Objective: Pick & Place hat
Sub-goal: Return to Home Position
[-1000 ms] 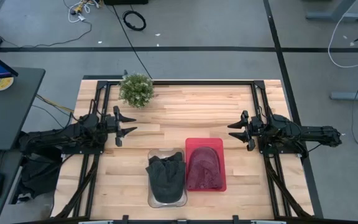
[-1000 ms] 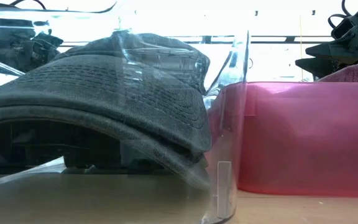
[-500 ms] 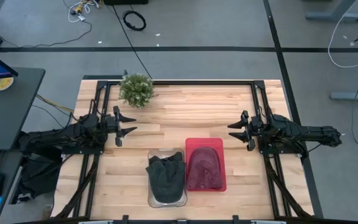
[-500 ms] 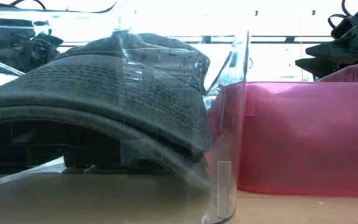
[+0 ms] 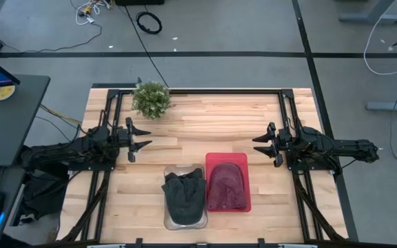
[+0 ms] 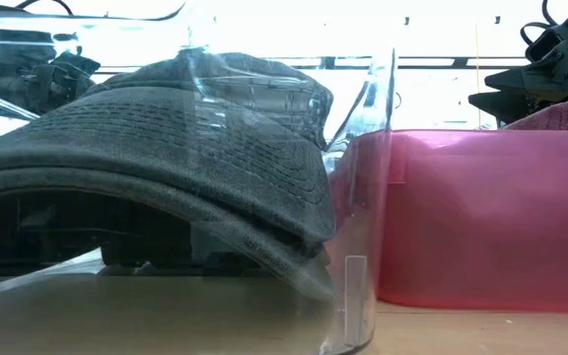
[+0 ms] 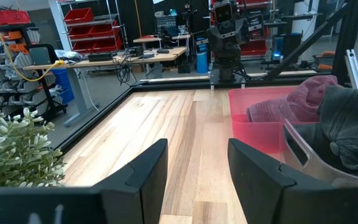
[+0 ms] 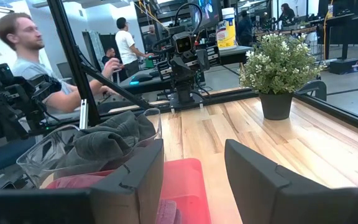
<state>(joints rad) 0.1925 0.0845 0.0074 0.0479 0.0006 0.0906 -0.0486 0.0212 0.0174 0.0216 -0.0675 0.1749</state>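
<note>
A dark grey cap (image 5: 185, 195) lies in a clear bin (image 5: 172, 170) near the table's near edge, its brim filling the low view (image 6: 156, 168). A maroon hat (image 5: 226, 186) lies in a red bin (image 5: 211, 160) right beside it. My left gripper (image 5: 143, 138) hovers open over the table's left side, apart from both bins; my right gripper (image 5: 259, 146) hovers open on the right. The left wrist view shows the grey cap (image 7: 353, 118) and the maroon hat (image 7: 291, 102); the right wrist view shows the grey cap (image 8: 104, 146).
A small potted plant (image 5: 151, 99) stands at the table's far left. Bare wood (image 5: 205, 127) stretches between the two grippers and beyond the bins. People (image 8: 23, 46) show in the room beyond the table in the right wrist view.
</note>
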